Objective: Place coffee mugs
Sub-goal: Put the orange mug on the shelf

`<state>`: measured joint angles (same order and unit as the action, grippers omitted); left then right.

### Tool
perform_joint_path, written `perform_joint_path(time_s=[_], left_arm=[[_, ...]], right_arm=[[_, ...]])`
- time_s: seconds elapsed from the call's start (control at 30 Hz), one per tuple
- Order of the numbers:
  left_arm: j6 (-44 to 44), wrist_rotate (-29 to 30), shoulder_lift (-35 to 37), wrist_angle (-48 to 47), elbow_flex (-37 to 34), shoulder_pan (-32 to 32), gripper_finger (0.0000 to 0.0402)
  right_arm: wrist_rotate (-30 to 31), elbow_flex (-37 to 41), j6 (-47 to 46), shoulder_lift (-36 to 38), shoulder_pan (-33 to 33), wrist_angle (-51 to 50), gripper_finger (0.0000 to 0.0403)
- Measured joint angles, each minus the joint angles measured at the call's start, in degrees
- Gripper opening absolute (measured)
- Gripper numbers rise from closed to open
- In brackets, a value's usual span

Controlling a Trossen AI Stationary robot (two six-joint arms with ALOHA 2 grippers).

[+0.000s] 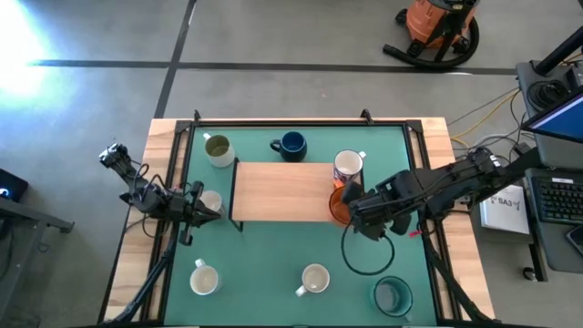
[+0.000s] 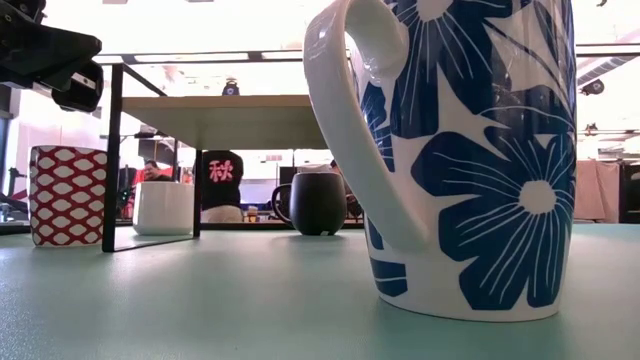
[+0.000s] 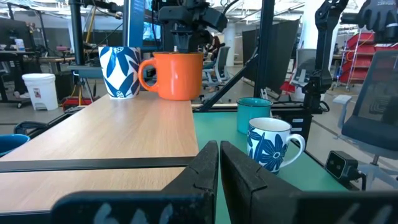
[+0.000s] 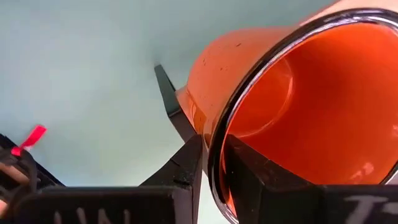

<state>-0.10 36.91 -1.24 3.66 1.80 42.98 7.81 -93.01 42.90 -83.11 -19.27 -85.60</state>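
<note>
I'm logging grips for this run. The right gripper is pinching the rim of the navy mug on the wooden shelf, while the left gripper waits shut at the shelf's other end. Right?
Not quite: the mug is orange, not navy. The right wrist view shows the right gripper pinching the orange mug by its rim, on the wooden shelf. The navy mug stands untouched behind the shelf. The left gripper does wait shut.

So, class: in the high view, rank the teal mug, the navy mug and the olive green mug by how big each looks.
1. teal mug, clearly largest.
2. olive green mug and navy mug look about alike; I would not rank one above the other.
</note>
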Motion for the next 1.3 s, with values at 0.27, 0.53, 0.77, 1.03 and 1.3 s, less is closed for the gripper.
perform_joint_path(time_s=[0.27,0.53,0.77,1.03,1.3], left_arm=[[0.0,0.0,0.0,0.0,0.0,0.0,0.0000],[0.0,0.0,0.0,0.0,0.0,0.0,0.0000],[0.0,0.0,0.0,0.0,0.0,0.0,0.0000],[0.0,0.0,0.0,0.0,0.0,0.0,0.0000],[0.0,0.0,0.0,0.0,0.0,0.0,0.0000]], right_arm=[[-0.7,-1.4,-9.6,0.2,0.0,0.6,0.0054],[-7.2,-4.1,-23.6,0.1,0.0,3.1,0.0054],[-8.2,-4.1,-36.1,-0.3,0.0,7.7,0.0054],[-7.8,-4.0,-39.7,-2.9,0.0,7.5,0.0054],[-7.0,-4.0,-35.1,-3.0,0.0,7.1,0.0021]])
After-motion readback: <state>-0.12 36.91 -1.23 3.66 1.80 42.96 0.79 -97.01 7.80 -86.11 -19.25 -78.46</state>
